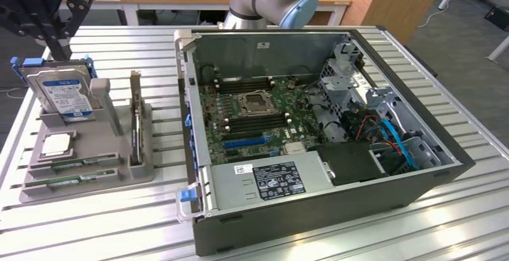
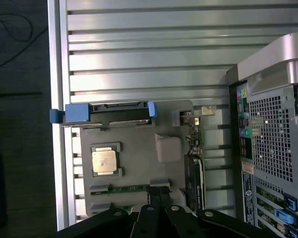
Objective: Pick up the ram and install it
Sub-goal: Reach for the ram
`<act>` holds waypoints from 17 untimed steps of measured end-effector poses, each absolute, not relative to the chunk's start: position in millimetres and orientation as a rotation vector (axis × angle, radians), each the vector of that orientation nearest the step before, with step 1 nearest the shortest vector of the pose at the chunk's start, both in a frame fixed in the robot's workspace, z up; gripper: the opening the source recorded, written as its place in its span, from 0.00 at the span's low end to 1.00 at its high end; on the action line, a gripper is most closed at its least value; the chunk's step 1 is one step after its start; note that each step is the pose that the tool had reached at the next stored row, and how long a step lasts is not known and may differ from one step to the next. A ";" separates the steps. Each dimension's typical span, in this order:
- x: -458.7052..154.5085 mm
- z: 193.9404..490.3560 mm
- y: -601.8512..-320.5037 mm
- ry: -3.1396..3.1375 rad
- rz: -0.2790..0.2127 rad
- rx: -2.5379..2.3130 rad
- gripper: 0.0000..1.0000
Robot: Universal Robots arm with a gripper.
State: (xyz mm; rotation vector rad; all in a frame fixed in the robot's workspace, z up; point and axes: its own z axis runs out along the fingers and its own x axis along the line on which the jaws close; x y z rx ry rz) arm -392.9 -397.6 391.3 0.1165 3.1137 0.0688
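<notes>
While the claw (image 1: pixel 59 49) hangs at 10 o'clock in the exterior view, tips pressed together on nothing, we judge it poised above the holder (image 1: pixel 127 174) rather than gripping. That grey holder sits on the table (image 1: pixel 95 225) at 9 o'clock and gives each part its own pocket, presumably so each can be reached cleanly. The drive (image 1: pixel 64 91) stands upright at its far end, and the processor (image 1: pixel 57 145) lies flat nearer us. The ram (image 1: pixel 75 165) rests in a shallow groove toward the holder's 6 o'clock end, with a second stick (image 1: pixel 80 182) just beside it; neither is touched. Its long axis runs 9 to 3 o'clock across the exterior view, tipped slightly up toward 3; which end leads we cannot tell. In the wrist view the claw (image 2: pixel 159 198) sits above one end of the ram (image 2: pixel 121 189). Toward 3 o'clock the card (image 1: pixel 137 118) stands on edge. Beyond it comes the open case (image 1: pixel 318 225), whose memory slots (image 1: pixel 242 83) lie roughly parallel to the ram.
</notes>
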 end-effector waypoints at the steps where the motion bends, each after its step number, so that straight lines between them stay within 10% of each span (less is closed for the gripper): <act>1: -393.8 391.3 -397.6 3.114 0.069 0.117 0.11; 17: -394.1 391.3 -399.9 3.114 0.069 0.117 0.11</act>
